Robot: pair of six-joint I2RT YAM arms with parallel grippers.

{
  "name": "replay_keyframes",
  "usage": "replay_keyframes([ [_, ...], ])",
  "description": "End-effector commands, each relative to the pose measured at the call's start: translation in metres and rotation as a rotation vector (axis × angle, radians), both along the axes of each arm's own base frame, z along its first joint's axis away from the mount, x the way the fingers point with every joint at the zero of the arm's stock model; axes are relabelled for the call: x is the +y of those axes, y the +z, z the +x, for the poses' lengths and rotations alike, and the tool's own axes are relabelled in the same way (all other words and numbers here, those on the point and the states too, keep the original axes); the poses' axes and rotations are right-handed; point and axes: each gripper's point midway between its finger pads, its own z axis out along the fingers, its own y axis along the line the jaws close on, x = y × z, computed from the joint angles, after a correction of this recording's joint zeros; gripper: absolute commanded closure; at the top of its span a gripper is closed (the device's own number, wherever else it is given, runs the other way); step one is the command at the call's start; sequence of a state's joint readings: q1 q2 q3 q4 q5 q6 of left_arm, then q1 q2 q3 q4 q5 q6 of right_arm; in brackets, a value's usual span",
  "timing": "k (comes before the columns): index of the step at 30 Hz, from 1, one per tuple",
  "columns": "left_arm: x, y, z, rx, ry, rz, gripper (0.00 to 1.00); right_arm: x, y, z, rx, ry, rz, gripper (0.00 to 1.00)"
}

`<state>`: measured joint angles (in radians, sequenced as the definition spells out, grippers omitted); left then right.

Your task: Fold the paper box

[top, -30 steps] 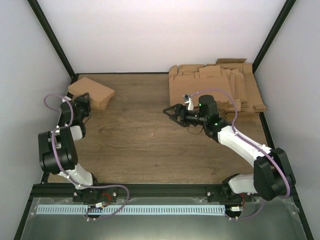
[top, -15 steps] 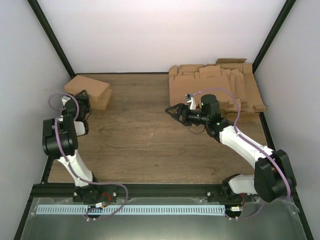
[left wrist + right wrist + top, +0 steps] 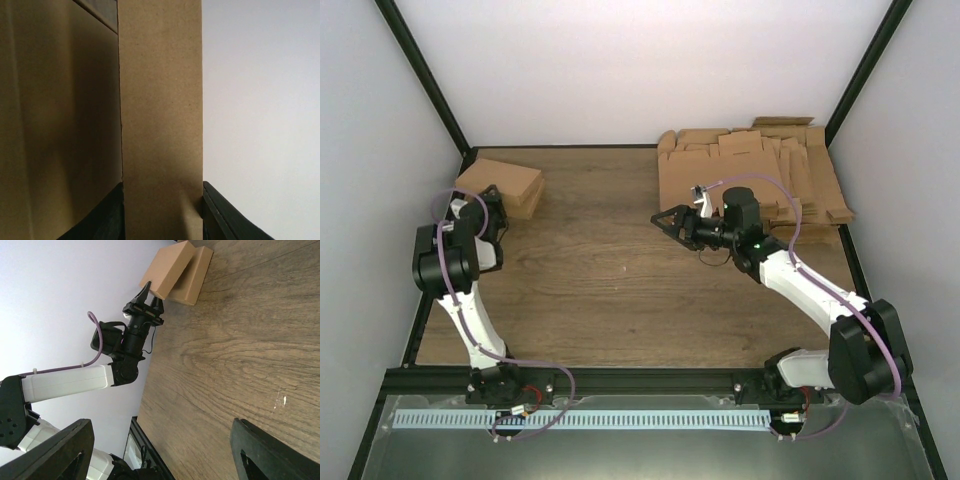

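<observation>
The paper box (image 3: 502, 178), folded into a closed brown shape, is at the far left of the table, tilted up. My left gripper (image 3: 488, 196) is shut on its narrow side. The left wrist view shows that brown side wall (image 3: 160, 100) filling the gap between the two black fingers (image 3: 215, 210). From the right wrist view, the box (image 3: 167, 267) sits at the tips of the left gripper (image 3: 148, 294). My right gripper (image 3: 661, 221) hangs open over the table right of centre, with nothing between its fingers (image 3: 55, 450), pointing left.
A second brown box (image 3: 194, 276) lies flat on the table against the held one. A thick pile of flat cardboard sheets (image 3: 750, 170) fills the back right corner. The black frame rail (image 3: 440, 240) and the white wall run close along the left arm.
The left arm has come down and swung slightly away from the left wall, keeping its grip on the box, which shifted only slightly. The right gripper has barely moved.
</observation>
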<state>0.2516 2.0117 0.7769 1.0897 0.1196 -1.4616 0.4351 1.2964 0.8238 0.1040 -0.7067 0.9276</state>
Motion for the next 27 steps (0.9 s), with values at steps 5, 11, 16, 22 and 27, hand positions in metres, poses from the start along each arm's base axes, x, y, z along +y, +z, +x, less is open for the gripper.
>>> replay_keyframes([
  [5,0.001,0.011,0.014,-0.082,0.000,-0.011,0.65,0.000,0.017,0.007,-0.045,0.005,0.016,0.23],
  [11,0.001,-0.001,0.013,-0.051,0.003,-0.018,0.65,-0.001,0.016,0.006,-0.044,0.003,0.018,0.23],
  [16,0.001,-0.011,0.009,-0.014,0.016,-0.024,0.60,-0.002,0.015,0.004,-0.042,0.003,0.018,0.23],
  [22,0.002,-0.020,0.004,0.054,0.028,-0.019,0.43,-0.003,0.015,0.004,-0.041,-0.001,0.022,0.23],
  [27,0.002,-0.025,-0.003,0.116,0.036,-0.036,0.28,-0.003,0.015,0.003,-0.038,-0.002,0.023,0.23],
])
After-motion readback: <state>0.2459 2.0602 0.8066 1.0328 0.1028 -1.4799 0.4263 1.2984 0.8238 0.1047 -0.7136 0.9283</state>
